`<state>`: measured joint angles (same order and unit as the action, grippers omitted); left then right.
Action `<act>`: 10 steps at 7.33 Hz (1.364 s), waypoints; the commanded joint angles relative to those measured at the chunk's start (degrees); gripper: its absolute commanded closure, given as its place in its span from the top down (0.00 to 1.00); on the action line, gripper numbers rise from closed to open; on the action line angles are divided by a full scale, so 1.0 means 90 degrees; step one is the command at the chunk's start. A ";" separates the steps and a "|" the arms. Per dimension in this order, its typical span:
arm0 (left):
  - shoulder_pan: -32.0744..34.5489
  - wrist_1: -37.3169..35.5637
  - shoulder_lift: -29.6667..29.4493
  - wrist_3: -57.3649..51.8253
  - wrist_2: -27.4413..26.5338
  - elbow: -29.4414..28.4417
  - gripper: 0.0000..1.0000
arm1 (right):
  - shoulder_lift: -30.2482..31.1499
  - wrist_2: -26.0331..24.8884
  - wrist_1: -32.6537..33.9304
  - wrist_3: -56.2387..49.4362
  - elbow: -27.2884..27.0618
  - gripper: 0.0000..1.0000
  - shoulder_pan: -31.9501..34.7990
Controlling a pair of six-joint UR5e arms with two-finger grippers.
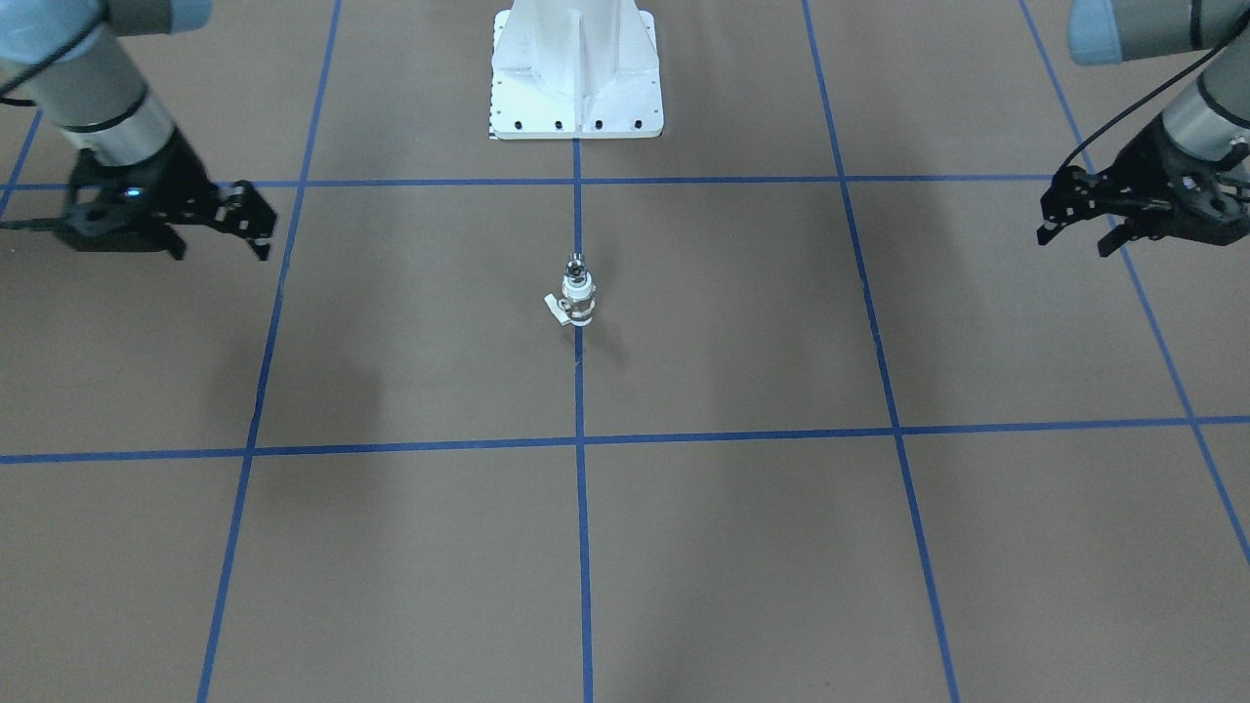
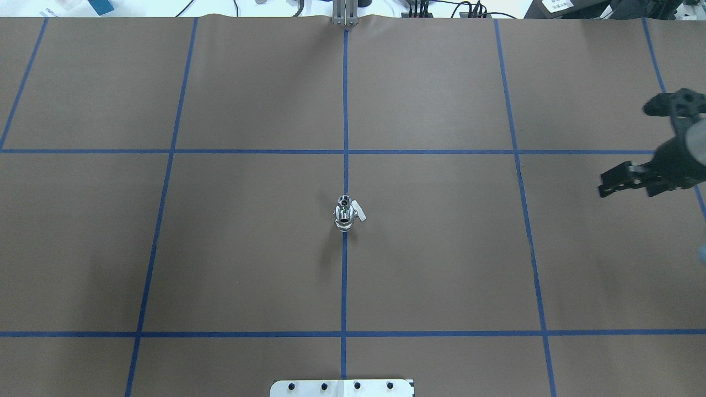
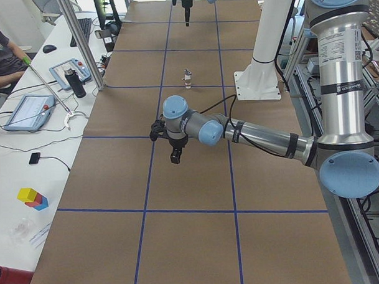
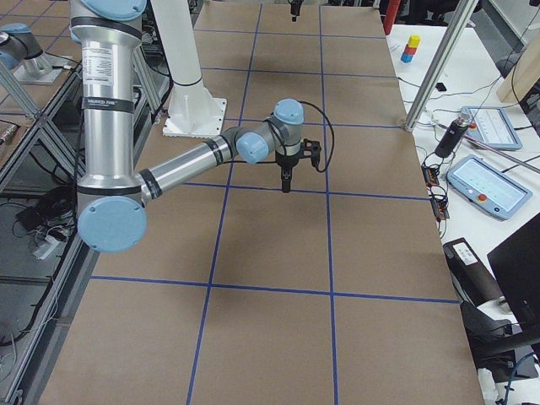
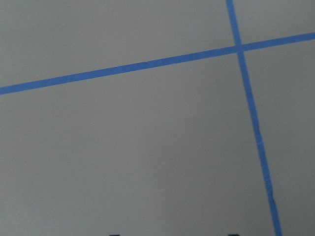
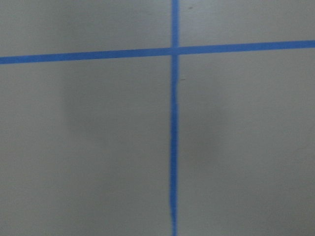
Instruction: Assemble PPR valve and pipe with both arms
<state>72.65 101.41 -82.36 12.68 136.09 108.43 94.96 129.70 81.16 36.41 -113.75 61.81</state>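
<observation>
The PPR valve (image 1: 578, 296) stands upright on the middle blue line, with white collars, a silvery middle and a small white lever handle (image 2: 359, 212). A short silver pipe (image 1: 576, 264) with a hollow end sticks up out of its top collar. The valve also shows in the overhead view (image 2: 344, 216) and the exterior left view (image 3: 187, 78). My left gripper (image 1: 1074, 244) hangs open and empty far to one side. My right gripper (image 1: 222, 252) hangs open and empty far to the other side and shows in the overhead view (image 2: 626, 190). Both wrist views show only bare table.
The white bolted pedestal (image 1: 576, 78) stands behind the valve. Brown paper with blue tape lines (image 2: 345, 275) covers the table. Operators' desks with tablets (image 3: 29, 110) and a bottle (image 3: 77, 82) line the far side.
</observation>
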 commanded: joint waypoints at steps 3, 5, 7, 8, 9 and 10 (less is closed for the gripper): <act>0.1116 -0.0251 0.0362 -0.0836 0.0270 -0.0348 0.99 | 0.0795 0.0775 -0.0102 -0.2716 0.0969 0.99 0.1941; 0.1400 -0.1351 0.0061 -0.0823 0.0241 -0.0368 1.00 | 0.0787 0.0794 -0.0102 -0.2678 0.1086 0.99 0.1941; 0.1410 -0.1346 0.0040 -0.0872 -0.0021 -0.0407 1.00 | 0.0718 0.0755 -0.0131 -0.2707 0.1106 0.99 0.1970; 0.1410 -0.1337 0.0030 -0.1008 -0.0284 -0.0445 1.00 | 0.0699 0.0736 -0.0141 -0.2708 0.1106 0.99 0.1980; 0.1410 -0.1346 0.0010 -0.1338 -0.0277 -0.0523 1.00 | 0.0689 0.0735 -0.0151 -0.2717 0.1096 0.99 0.1990; 0.1410 -0.1385 0.0010 -0.1302 -0.0229 -0.0553 1.00 | 0.0698 0.0726 -0.0151 -0.2708 0.1106 0.99 0.1990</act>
<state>85.33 89.26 -82.18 1.87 134.07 103.93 101.26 136.33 79.86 12.02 -103.85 79.66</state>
